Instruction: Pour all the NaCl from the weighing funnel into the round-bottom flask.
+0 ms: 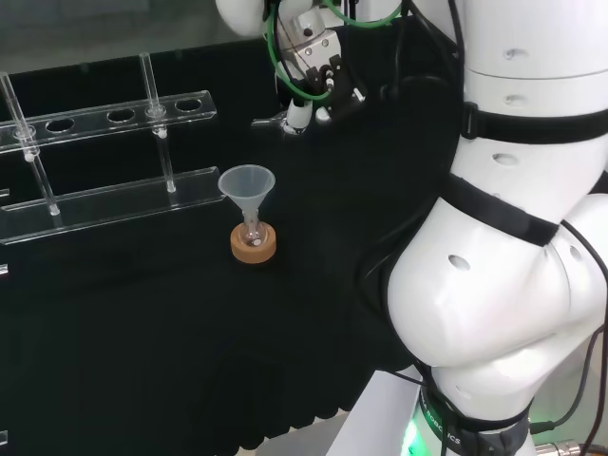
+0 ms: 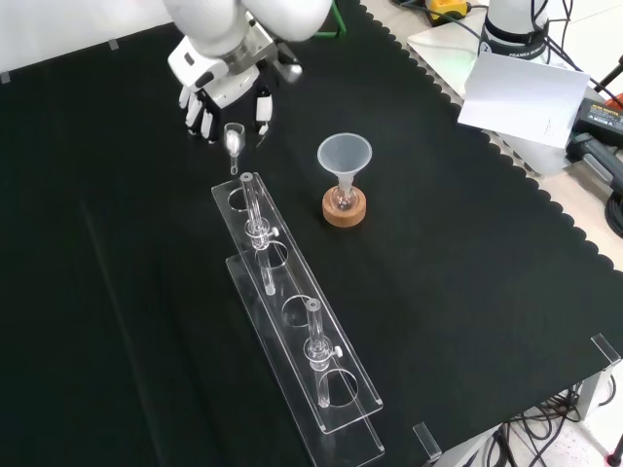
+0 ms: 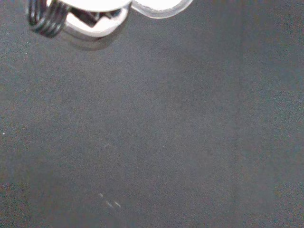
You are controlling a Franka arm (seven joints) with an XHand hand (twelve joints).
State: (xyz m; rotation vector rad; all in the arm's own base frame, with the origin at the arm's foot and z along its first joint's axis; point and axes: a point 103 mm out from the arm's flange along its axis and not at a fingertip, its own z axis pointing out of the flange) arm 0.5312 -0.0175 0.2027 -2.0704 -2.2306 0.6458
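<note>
A small round-bottom flask (image 1: 253,237) (image 2: 342,198) stands on a cork ring (image 1: 254,249) (image 2: 345,212) near the cloth's middle. A translucent plastic funnel (image 1: 247,184) (image 2: 345,156) sits in its neck. The clear glass weighing funnel (image 2: 234,142) (image 1: 269,122) is held above the cloth in the hand (image 2: 220,82) (image 1: 309,59), with its stem toward the rack. The hand's fingers (image 2: 201,123) point down on either side of it and grip it. In the wrist view, a white part of the hand (image 3: 97,21) hangs over bare black cloth.
A clear acrylic tube rack (image 2: 297,326) (image 1: 104,119) with two glass tubes runs from beside the weighing funnel toward the front view's lower edge. The cloth's scalloped edge (image 2: 545,204), a white sheet and cables lie at the front view's right. The arm's white links (image 1: 513,237) stand at the head view's right.
</note>
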